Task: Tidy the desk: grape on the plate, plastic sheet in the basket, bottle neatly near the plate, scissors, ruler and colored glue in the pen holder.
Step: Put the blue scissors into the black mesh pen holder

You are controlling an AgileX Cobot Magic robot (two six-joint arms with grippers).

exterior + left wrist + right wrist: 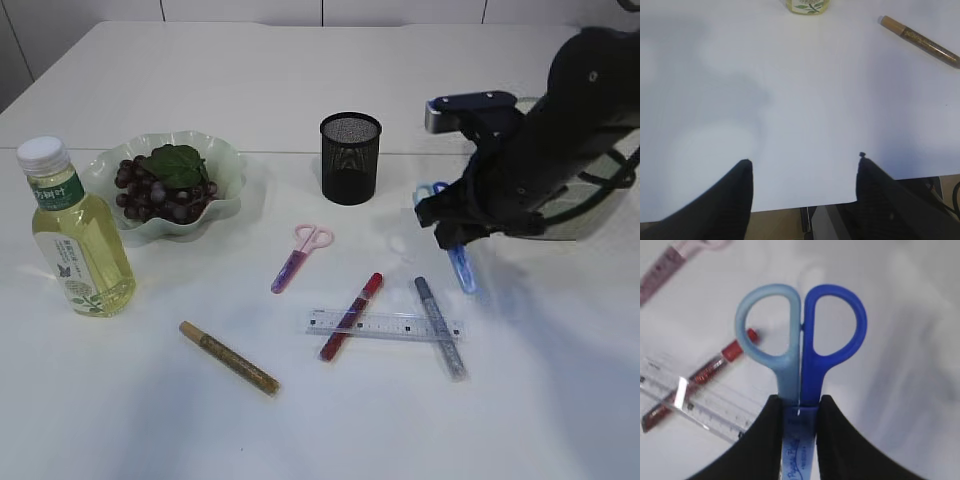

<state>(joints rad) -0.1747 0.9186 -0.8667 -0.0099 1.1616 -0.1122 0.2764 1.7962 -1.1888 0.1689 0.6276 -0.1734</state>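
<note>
1. One bottle (73, 232) of yellow liquid stands upright at the left edge of the frame, just beside one green plate (225, 160) that holds one bunch of grapes (160, 190).
2. One left gripper (802, 172) shows only in its wrist view, fingers spread wide and empty above the bare table (300, 80); the bottle's base sits at that frame's top edge.
3. Three glue pens lie on the table: one gold (229, 357) at lower left, one red (351, 315) at centre, one silver (440, 326) to its right.
4. One clear ruler (385, 325) lies over the red and silver pens.
5. One pink pair of scissors (301, 256) lies left of centre, below one black mesh pen holder (350, 157).
6. One blue pair of scissors (801, 355) is clamped at the blades by the right gripper (799, 412), right of centre.
</note>
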